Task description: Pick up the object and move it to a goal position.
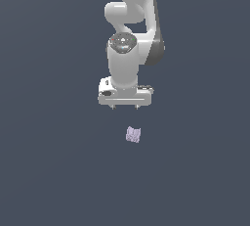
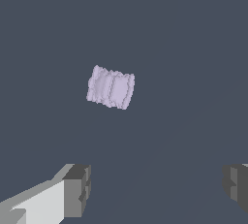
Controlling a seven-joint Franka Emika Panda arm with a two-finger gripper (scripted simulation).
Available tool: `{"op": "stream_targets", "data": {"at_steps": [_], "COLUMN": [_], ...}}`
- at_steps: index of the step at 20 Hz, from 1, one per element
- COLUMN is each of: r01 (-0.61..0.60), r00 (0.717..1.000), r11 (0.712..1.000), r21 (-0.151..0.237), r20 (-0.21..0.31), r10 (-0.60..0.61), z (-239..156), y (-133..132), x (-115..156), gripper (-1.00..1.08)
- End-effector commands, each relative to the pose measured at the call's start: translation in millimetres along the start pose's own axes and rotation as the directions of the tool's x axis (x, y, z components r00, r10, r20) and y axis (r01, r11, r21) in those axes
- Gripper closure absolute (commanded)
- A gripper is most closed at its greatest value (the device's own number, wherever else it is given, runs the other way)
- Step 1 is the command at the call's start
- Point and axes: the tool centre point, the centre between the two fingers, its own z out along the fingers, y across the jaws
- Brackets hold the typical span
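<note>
Your claw (image 1: pixel 125 107) hangs spread wide in the exterior view, holding nothing; one lavender block (image 1: pixel 133 135) lies just below it, apart. In the wrist view, that single block (image 2: pixel 111 87) sits beyond both fingertips (image 2: pixel 77 190), untouched.

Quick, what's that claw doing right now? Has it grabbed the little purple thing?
Claw: open, holding nothing; the block lies apart from it, not between its fingers.
</note>
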Motion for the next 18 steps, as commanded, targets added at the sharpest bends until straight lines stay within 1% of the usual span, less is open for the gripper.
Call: {"op": "stream_targets", "data": {"at_steps": [1,4,9,12,18], "r01": [0.000,0.015,0.073,0.078,0.051], "r00": [1.000,1.000,0.997,0.997,0.998], "r11": [1.000,1.000,0.997,0.997,0.999], "r21": [0.000,0.002,0.010,0.011,0.010], "r20": [0.000,-0.004,-0.021,-0.022,-0.021], "r10": [0.000,-0.015,-0.073,-0.078,-0.051], "z": [0,-1,-7,-8,-2], "y": [0,-6,-28,-30,-30], "x": [0,2,7,7,12], "gripper": [-0.92,-0.92,-0.92,-0.92,-0.92]}}
